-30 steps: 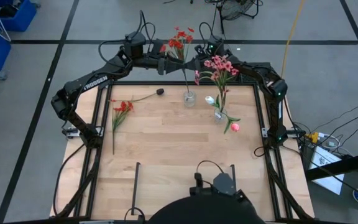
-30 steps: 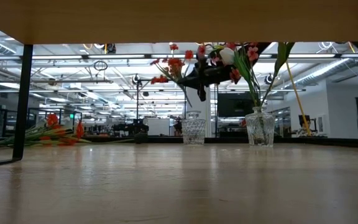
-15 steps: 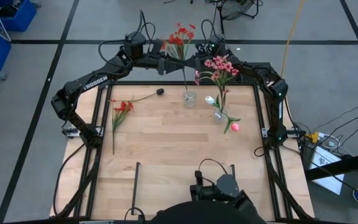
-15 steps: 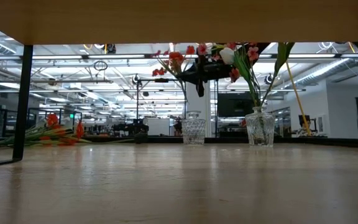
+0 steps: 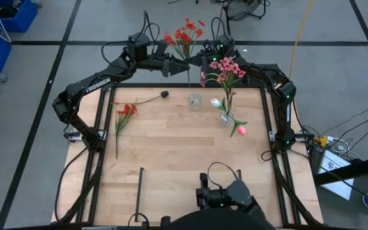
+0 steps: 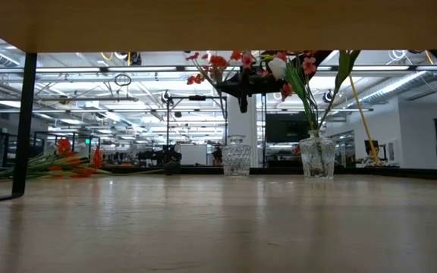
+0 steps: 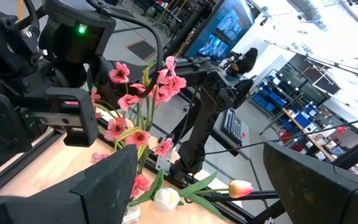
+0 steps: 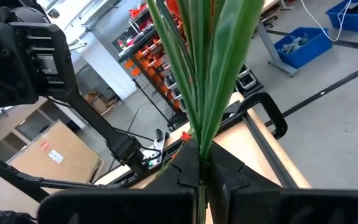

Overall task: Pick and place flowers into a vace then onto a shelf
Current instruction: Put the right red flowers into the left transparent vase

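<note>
A red flower spray [image 5: 185, 33] is held above the far edge of the table [image 5: 171, 160] by the right gripper [image 5: 191, 61], whose fingers are pressed together on the bundle of green stems [image 8: 201, 93]. In the right wrist view the stalks are seen pinched between the two dark fingers and rising straight out of them. The lower end of the stem hangs over an empty glass vase [image 5: 195, 100] (whether the tip is already inside the vase cannot be told).

The left gripper [image 5: 169, 65] is placed just beside the same spray, on its other side, with the fingers spread wide and nothing between them; in the left wrist view the two fingers [image 7: 104, 186] are seen well apart.

A second glass vase [image 5: 225, 117] stands to the right of the first one on the table. Pink blossom sprays [image 5: 225, 69], a white tulip bud [image 5: 215, 102] and a pink-red tulip bud [image 5: 241, 130] are already placed in it. Another bunch of red flowers [image 5: 124, 113] is lying flat on the left part of the table, well apart from both vases.

The black rails of the shelf [image 5: 140, 191] are seen at the near side of the table, and in the low view its board [image 6: 218, 23] spans the top.
</note>
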You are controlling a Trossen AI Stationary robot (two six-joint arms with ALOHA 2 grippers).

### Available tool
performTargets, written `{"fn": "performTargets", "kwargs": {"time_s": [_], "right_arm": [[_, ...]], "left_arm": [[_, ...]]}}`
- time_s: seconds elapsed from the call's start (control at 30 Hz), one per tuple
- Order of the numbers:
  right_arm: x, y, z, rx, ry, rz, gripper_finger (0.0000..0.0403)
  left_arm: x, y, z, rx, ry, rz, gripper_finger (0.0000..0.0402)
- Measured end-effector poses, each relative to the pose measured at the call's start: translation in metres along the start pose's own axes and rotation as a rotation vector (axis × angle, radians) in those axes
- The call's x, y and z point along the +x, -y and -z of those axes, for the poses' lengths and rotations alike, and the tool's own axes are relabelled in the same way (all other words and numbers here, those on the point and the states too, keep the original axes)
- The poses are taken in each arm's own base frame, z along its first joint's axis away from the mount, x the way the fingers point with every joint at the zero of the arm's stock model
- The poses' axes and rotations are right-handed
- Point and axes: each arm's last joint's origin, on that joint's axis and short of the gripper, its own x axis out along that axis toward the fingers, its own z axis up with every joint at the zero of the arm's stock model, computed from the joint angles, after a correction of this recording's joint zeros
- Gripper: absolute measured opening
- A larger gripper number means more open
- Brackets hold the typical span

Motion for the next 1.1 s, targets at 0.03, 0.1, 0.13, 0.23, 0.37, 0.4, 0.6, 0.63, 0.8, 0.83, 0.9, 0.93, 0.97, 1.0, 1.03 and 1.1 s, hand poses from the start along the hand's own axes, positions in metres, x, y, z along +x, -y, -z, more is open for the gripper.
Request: {"fn": "performTargets", "kwargs": {"time_s": [0.03, 0.1, 0.13, 0.23, 0.37, 0.4, 0.6, 0.63, 0.8, 0.83, 0.9, 0.93, 0.97, 1.0, 1.03, 1.1], "right_arm": [[-0.001, 0.0, -0.001, -0.001, 0.003, -0.001, 0.0], [-0.002, 0.0, -0.003, 0.0, 0.009, -0.015, 0.0], [-0.004, 0.0, -0.004, 0.003, 0.009, -0.024, 0.0], [-0.005, 0.001, -0.004, 0.003, 0.012, -0.022, 0.0], [-0.009, -0.001, -0.009, -0.046, 0.024, -0.021, 0.0], [-0.01, -0.001, -0.01, -0.038, 0.027, -0.02, 0.0], [-0.016, 0.001, -0.012, -0.018, 0.037, -0.011, 0.0], [-0.016, 0.001, -0.013, -0.016, 0.039, -0.011, 0.0], [-0.018, 0.0, -0.016, -0.012, 0.06, -0.023, 0.0], [-0.018, -0.001, -0.017, -0.015, 0.067, -0.028, 0.0], [-0.018, -0.002, -0.019, -0.006, 0.075, -0.035, 0.0], [-0.018, -0.002, -0.019, -0.001, 0.077, -0.037, 0.0], [-0.018, -0.002, -0.019, -0.003, 0.078, -0.037, 0.0], [-0.018, -0.003, -0.019, -0.012, 0.078, -0.037, 0.0], [-0.018, -0.003, -0.019, -0.025, 0.079, -0.037, 0.0], [-0.018, -0.003, -0.019, -0.037, 0.081, -0.035, 0.0]], "left_arm": [[0.0, 0.0, 0.0, 0.0, 0.0, 0.0, 0.0351], [0.0, 0.0, 0.0, 0.003, 0.0, 0.0, 0.0351], [0.0, 0.0, 0.0, 0.005, 0.0, 0.0, 0.0351], [0.0, 0.0, 0.0, 0.001, 0.0, 0.0, 0.0351], [0.0, 0.0, 0.0, 0.005, 0.0, 0.0, 0.0351], [0.0, 0.0, 0.0, 0.004, 0.0, 0.0, 0.0351], [0.0, 0.0, 0.0, 0.005, 0.0, 0.0, 0.0351], [0.0, 0.0, 0.0, 0.005, 0.0, 0.0, 0.0351], [0.0, 0.0, 0.0, 0.002, 0.0, 0.0, 0.0351], [0.0, 0.0, 0.0, 0.004, 0.0, 0.0, 0.0351], [0.0, 0.0, 0.0, 0.004, 0.0, 0.0, 0.0351], [0.0, 0.0, 0.0, 0.002, 0.0, 0.0, 0.0351], [0.0, 0.0, 0.0, 0.0, 0.0, 0.0, 0.0351], [0.0, 0.0, 0.0, 0.0, 0.0, 0.0, 0.0351], [0.0, 0.0, 0.0, 0.002, 0.0, 0.0, 0.0351], [0.0, 0.0, 0.0, 0.005, 0.0, 0.0, 0.0351]]}}
